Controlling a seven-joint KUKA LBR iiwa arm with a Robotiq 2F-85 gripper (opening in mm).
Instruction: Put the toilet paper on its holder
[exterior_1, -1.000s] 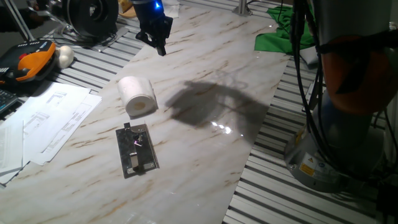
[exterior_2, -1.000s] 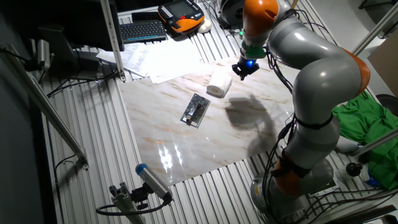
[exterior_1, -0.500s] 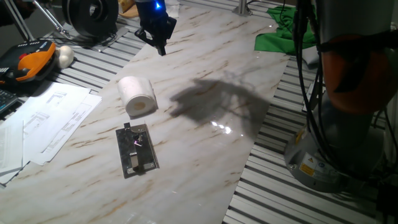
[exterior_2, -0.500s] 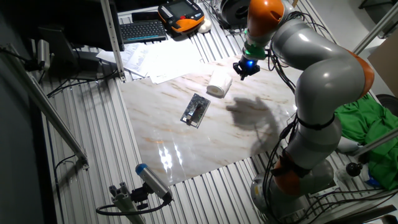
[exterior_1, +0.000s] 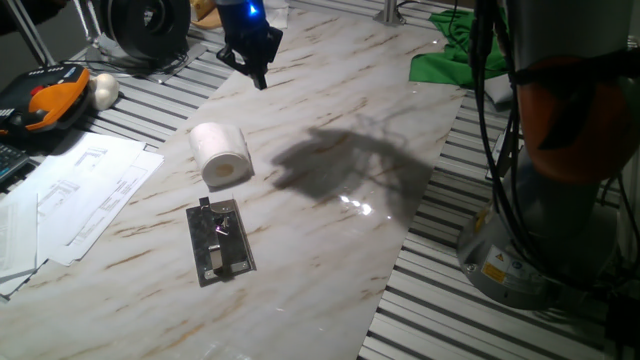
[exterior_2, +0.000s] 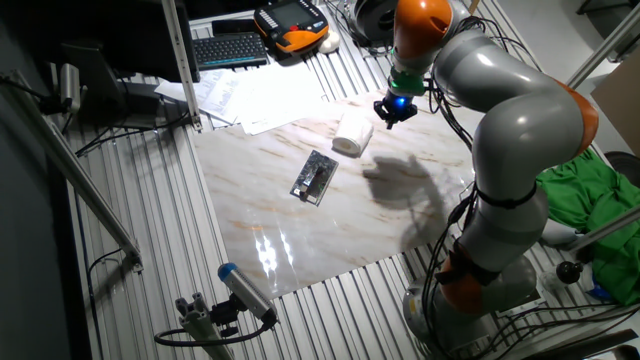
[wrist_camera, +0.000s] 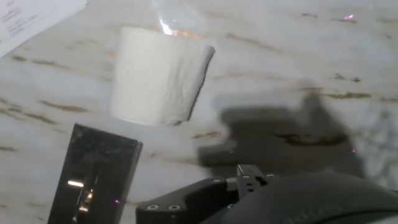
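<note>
At 12 o'clock of one fixed view, the gripper (exterior_1: 258, 72) hovers empty above the desk (exterior_1: 330, 250), finger spread unclear, with the toilet paper (exterior_1: 221, 154) lying near the holder (exterior_1: 220, 241) at 6. From the other fixed view, the roll (exterior_2: 352, 132) sits at the gripper's 8 o'clock, so the reach is in hand. Looking along the hand view, the next move calls for descending over the roll (wrist_camera: 160, 74) at 11 o'clock.

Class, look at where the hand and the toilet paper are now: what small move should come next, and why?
Probably bring the hand down toward the toilet paper. The roll lies on its side on the marble, apart from the holder, and the hand hangs above the table holding nothing.
</note>
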